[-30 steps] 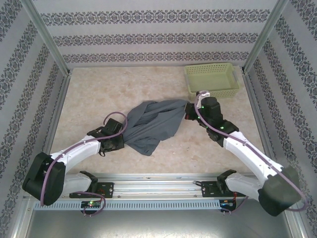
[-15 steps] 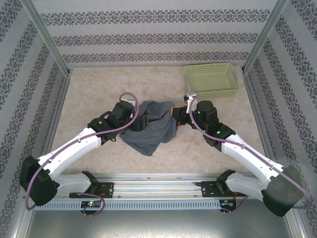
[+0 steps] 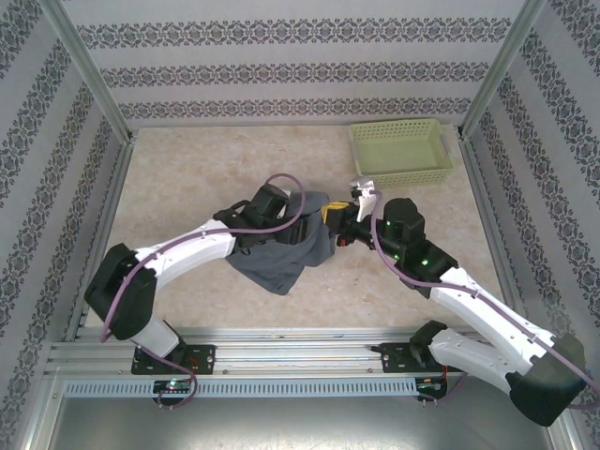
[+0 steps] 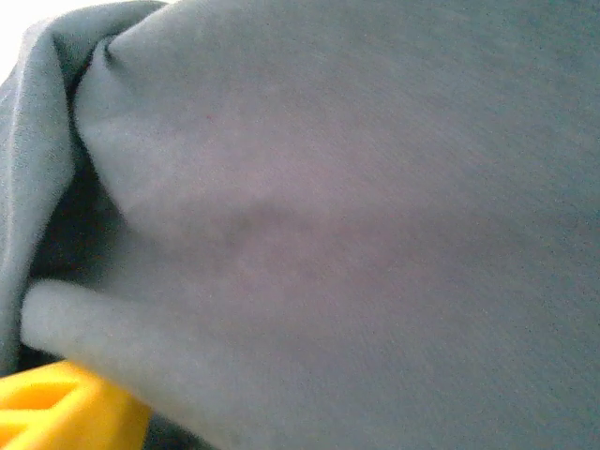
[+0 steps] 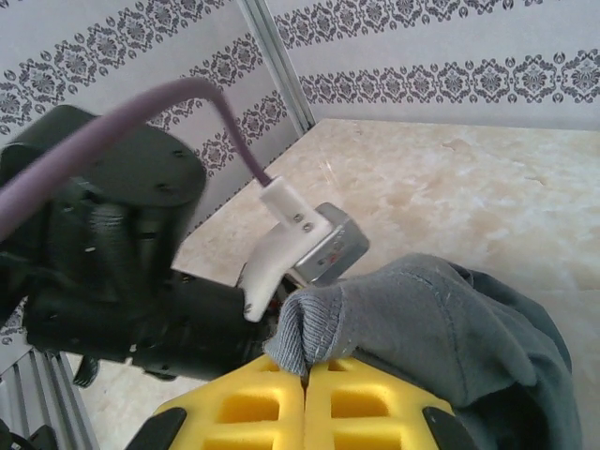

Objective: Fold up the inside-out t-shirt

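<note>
Shirt [image 3: 279, 262] is bunched in a crumpled heap at the centre of the table [image 3: 187, 178], not spread out, well apart from the basket [image 3: 403, 174] at far right. Both arms reach in and meet over the heap's far right edge. Right gripper [image 5: 305, 389] is closed: its yellow pads are pressed together, pinching a ribbed hem edge of the shirt at their tips, and the rest of the cloth drapes off to the right. Left gripper [image 3: 300, 230] sits on top of the heap, just beside the right one. In the left wrist view the grey cloth is right up against the lens, with folds at upper left. One yellow finger [image 4: 56, 412] pokes out at the lower left under a roll of cloth. The other finger is hidden, but the left jaws are apart and not holding anything. The right wrist view shows the left arm's black wrist and purple cable, left of the pinched hem.
</note>
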